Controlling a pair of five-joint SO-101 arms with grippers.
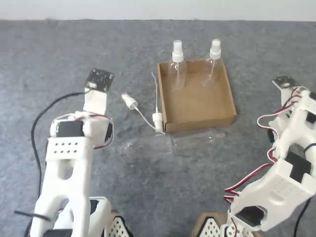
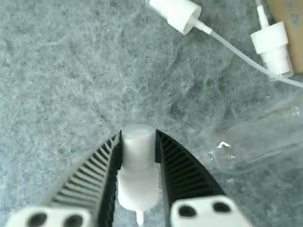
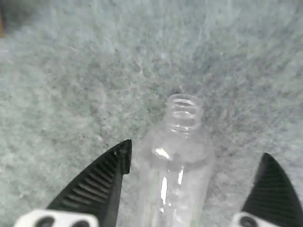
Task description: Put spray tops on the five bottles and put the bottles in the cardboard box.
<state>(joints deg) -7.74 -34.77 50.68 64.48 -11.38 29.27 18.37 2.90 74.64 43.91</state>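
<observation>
White plastic spray top (image 2: 137,179) is pinched in the L gripper (image 2: 138,137), jaws narrow on it, top lying lengthwise along them. R gripper (image 3: 196,150) is spread wide w/ an uncapped clear bottle (image 3: 176,175) btwn its jaws, neither jaw seen touching it. Bottle's long axis runs straight out from that gripper, open neck at the far end. My read: next move hinges on top meeting that neck, so R must close on the bottle first. Cardboard box (image 1: 197,121) sits btwn the arms, w/ two capped bottles (image 1: 177,69) by its far wall. Two loose tops (image 1: 130,101) lie on the box's L-arm side. Two bare bottles (image 1: 148,144) lie just in front of the box, long axes along its front wall. Grey fibrous surface (image 1: 64,49) carries it all; pale wall (image 1: 158,9) beyond the box.
</observation>
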